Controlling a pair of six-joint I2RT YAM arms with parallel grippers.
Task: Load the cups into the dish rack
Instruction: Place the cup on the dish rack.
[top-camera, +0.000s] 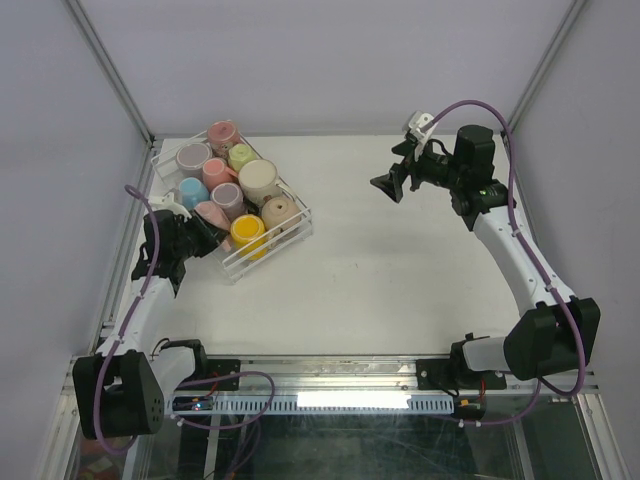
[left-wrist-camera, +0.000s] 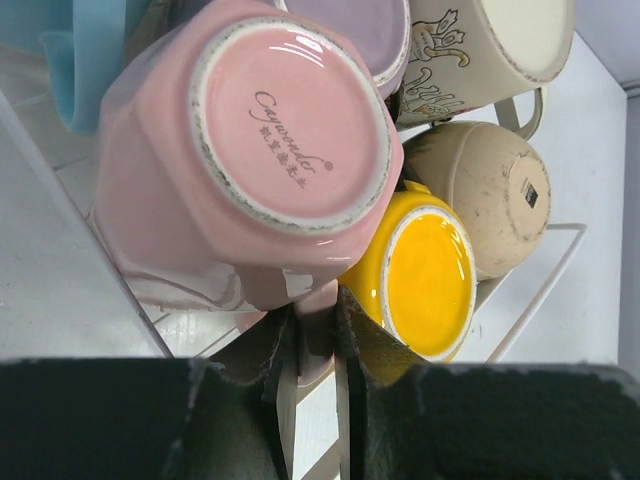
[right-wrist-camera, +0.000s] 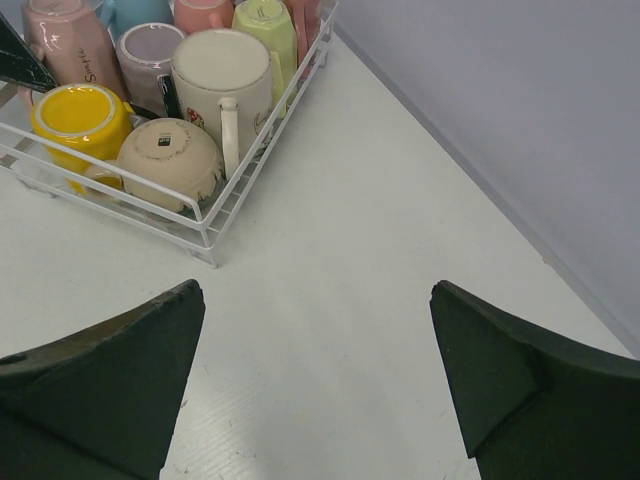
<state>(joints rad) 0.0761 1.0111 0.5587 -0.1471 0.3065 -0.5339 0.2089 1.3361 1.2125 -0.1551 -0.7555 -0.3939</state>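
One pink cup (left-wrist-camera: 250, 150), base script (left-wrist-camera: 292, 135) shown wrist-only

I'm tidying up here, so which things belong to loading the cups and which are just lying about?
Job: dish rack, pink cup held by left gripper, yellow cup, beige cup, cream cup, open right gripper.
Not the job: table, back wall.

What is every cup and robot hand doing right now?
dish rack, standing flat, loaded.
pink cup, upside down, handle pinched by the left gripper.
yellow cup, bottom up in the dish rack.
beige cup, bottom up, next to the yellow cup.
left gripper, shut on the pink cup's handle.
right gripper, open, holding nothing.
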